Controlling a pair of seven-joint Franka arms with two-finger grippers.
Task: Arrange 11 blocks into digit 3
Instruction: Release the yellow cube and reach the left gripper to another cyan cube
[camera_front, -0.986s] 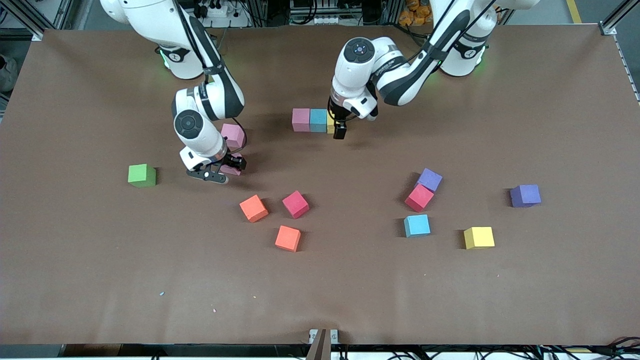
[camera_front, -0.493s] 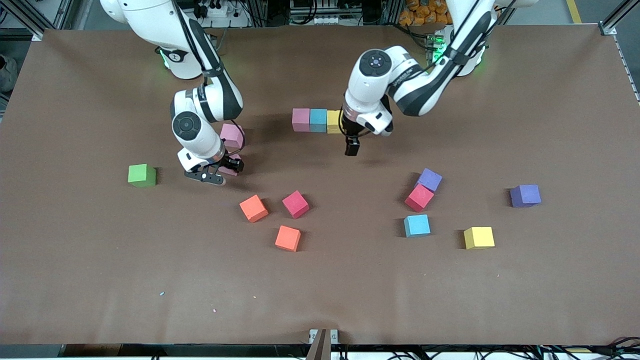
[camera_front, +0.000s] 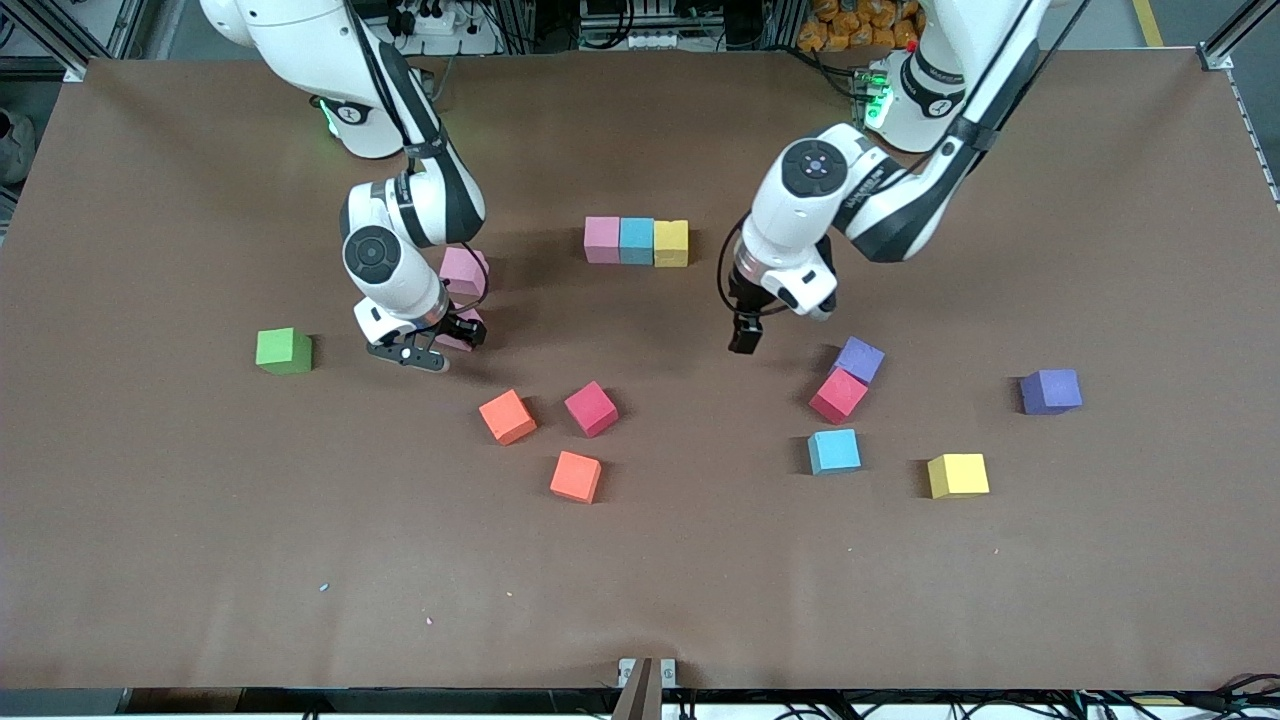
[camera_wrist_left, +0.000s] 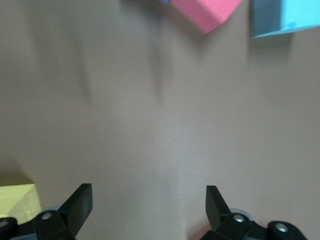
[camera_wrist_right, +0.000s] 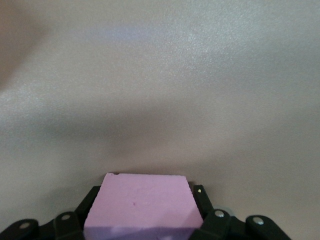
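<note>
Nearest the front camera, at the table's (camera_front: 640, 600) six o'clock region, sit an orange block (camera_front: 575, 476), a yellow block (camera_front: 958, 475) and a light blue block (camera_front: 834, 451), all matte foam cubes, well apart. Farther up lie a second orange block (camera_front: 507, 416), a crimson block (camera_front: 591, 408), another crimson block (camera_front: 838, 395) touching a purple block (camera_front: 859, 359), and a darker purple block (camera_front: 1051, 391) toward three o'clock. A green cube (camera_front: 284, 351) stands alone toward nine o'clock. The left gripper (camera_front: 745, 336) hangs over bare table, fingers spread apart, empty. The right gripper (camera_front: 447, 335) is open around a pink block (camera_wrist_right: 143, 206); another pink block (camera_front: 464, 271) sits just beside it. Toward twelve o'clock a pink block (camera_front: 602, 240), a light blue block (camera_front: 636, 240) and a yellow block (camera_front: 671, 243) form a touching row.
</note>
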